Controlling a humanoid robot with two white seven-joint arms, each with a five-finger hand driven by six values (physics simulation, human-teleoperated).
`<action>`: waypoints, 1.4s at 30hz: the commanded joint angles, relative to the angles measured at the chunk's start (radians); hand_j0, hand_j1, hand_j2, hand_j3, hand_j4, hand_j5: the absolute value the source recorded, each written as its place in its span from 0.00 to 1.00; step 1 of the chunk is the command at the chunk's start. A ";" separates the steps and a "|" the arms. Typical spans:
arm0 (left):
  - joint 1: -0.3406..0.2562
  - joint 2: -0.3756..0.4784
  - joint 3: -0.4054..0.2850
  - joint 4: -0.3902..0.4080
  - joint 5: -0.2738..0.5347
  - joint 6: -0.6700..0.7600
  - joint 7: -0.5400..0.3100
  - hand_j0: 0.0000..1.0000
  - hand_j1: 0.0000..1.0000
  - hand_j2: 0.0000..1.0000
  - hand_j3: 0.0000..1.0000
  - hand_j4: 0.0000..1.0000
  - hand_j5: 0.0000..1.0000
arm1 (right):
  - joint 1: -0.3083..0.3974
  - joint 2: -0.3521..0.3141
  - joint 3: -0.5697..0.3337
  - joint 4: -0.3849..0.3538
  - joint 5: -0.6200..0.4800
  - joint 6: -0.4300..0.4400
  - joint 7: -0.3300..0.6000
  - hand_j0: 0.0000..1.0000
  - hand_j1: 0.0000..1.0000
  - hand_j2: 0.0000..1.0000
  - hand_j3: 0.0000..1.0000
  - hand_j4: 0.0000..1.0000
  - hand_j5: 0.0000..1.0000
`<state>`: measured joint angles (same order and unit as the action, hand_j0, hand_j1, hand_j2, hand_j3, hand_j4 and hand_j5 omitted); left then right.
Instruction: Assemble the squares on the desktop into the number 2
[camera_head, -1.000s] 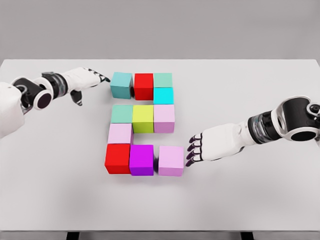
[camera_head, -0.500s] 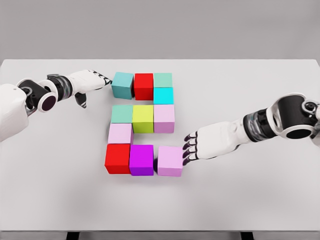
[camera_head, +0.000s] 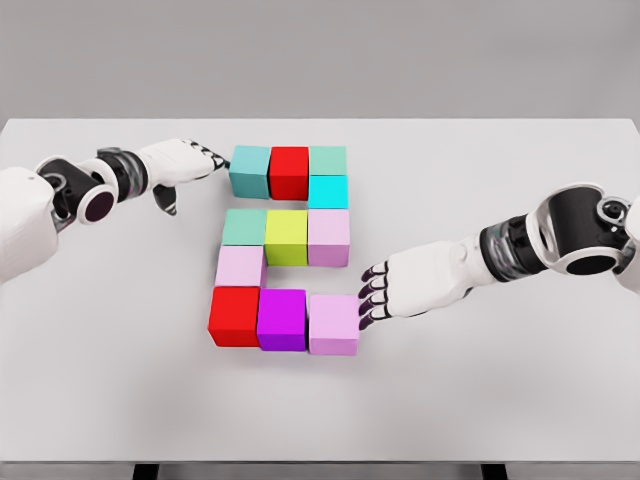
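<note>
On the white table (camera_head: 520, 400) the coloured squares are laid as a blocky 2. The teal square (camera_head: 250, 171), at the top row's left end, is touched by the left hand (camera_head: 178, 163), fingers extended. The pale pink square (camera_head: 333, 324), apparently flush with the magenta square (camera_head: 282, 319), is met by the right hand (camera_head: 405, 287), whose fingers are lightly curled and grasp nothing.

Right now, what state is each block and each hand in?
Teal block: top row, left fingertips on its left face.
Red top block: flush between neighbours.
Green block: top right.
Cyan block: below it.
Pink bottom block: against the purple block, right fingertips on its right side.
Left hand: open, pushing.
Right hand: open, pushing.
</note>
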<state>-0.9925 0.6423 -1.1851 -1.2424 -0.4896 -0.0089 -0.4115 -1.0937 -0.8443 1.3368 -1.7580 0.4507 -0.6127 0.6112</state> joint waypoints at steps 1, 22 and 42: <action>0.002 0.000 0.001 0.000 -0.001 0.000 0.000 1.00 1.00 1.00 1.00 1.00 1.00 | 0.000 0.001 -0.001 0.000 -0.004 0.002 0.000 1.00 1.00 1.00 1.00 1.00 1.00; -0.015 0.158 0.104 -0.017 0.088 -0.332 0.004 1.00 1.00 1.00 1.00 1.00 1.00 | -0.005 0.007 -0.002 0.000 -0.010 0.002 0.000 1.00 1.00 1.00 1.00 1.00 1.00; -0.011 0.178 0.113 0.003 0.115 -0.488 0.000 1.00 1.00 1.00 1.00 1.00 1.00 | 0.006 -0.064 -0.251 0.474 -0.400 0.002 0.000 1.00 1.00 1.00 1.00 1.00 1.00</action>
<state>-1.0032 0.8199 -1.0735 -1.2442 -0.3780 -0.4960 -0.4115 -1.0861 -0.9054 1.0925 -1.2988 0.0719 -0.6133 0.6112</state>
